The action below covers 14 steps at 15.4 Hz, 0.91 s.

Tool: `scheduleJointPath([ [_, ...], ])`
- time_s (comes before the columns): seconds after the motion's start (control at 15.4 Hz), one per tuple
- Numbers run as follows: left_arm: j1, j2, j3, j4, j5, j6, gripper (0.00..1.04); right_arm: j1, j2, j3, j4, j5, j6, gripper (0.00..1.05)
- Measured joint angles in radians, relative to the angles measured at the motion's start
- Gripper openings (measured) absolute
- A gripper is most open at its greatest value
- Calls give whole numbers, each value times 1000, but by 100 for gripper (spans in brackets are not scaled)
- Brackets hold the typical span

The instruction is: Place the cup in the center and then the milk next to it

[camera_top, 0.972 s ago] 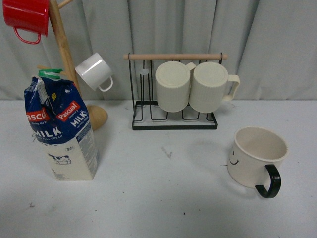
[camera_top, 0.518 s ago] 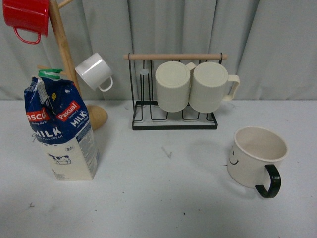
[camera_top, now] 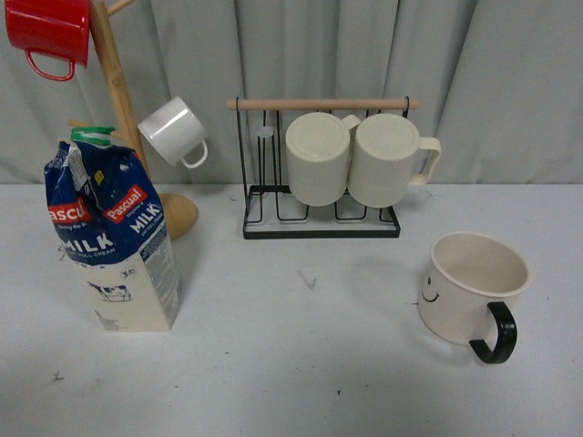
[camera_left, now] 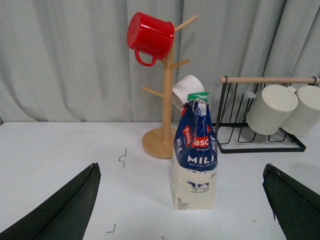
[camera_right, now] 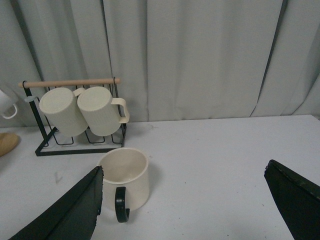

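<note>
The cup, a wide cream mug with a black loop handle and a small smiley face, stands upright at the right of the white table. It shows in the right wrist view too. The milk, a tall blue and cream carton with a green cap, stands upright at the left. It also shows in the left wrist view. My left gripper is open and empty, short of the milk. My right gripper is open and empty, with the cup just inside one finger. Neither arm shows in the front view.
A black wire rack with a wooden bar holds two ribbed cream mugs at the back centre. A wooden mug tree at the back left carries a red mug and a small white mug. Grey curtain behind.
</note>
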Motion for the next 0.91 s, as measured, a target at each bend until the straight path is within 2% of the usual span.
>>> scheduleJointPath([
  [0.13,0,0,0,0,0,0,98,-3,2,0,-8,-10,0,98],
  [0.19,0,0,0,0,0,0,98,-100,116,33,-27,-210,11,98],
  [0.26,0,0,0,1,0,0,98,-180,297,79,72,-315,29,98],
  [0.32,0,0,0,0,0,0,98,-178,474,130,225,-343,50,98],
  [0.39,0,0,0,0,0,0,98,-139,658,195,376,-301,74,98],
  [0.45,0,0,0,1,0,0,98,-106,854,270,491,-215,98,98],
  [0.52,0,0,0,0,0,0,98,-74,1045,372,499,-129,141,98],
  [0.65,0,0,0,0,0,0,98,8,1368,584,379,-26,219,98],
  [0.78,0,0,0,0,0,0,98,103,1595,773,243,-19,271,98],
  [0.91,0,0,0,0,0,0,98,147,1749,920,110,-14,299,98],
])
